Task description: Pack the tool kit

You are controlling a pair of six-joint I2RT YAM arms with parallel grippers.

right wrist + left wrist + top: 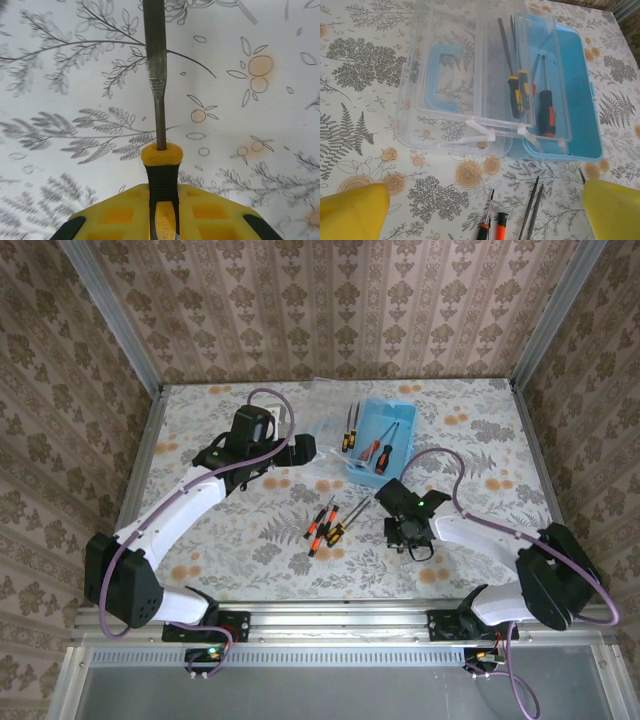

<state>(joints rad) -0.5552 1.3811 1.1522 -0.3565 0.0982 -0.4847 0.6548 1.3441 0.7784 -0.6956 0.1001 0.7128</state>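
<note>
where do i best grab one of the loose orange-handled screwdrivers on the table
By its thick handle, not the thin shaft, coming straight down with jaws across it: the orange-handled screwdriver lies flat on the table, and other tools crowd its sides.

Two white arms reach over a flower-patterned table walled in patterned paper; a blue box stands open at the far middle, a clear lid just left of it; screwdrivers with orange and yellow handles lie inside the box; the left gripper sits beside the lid, the right gripper points down at the cloth near the box; loose drivers and thin files lie between the arms, near of the box.
</note>
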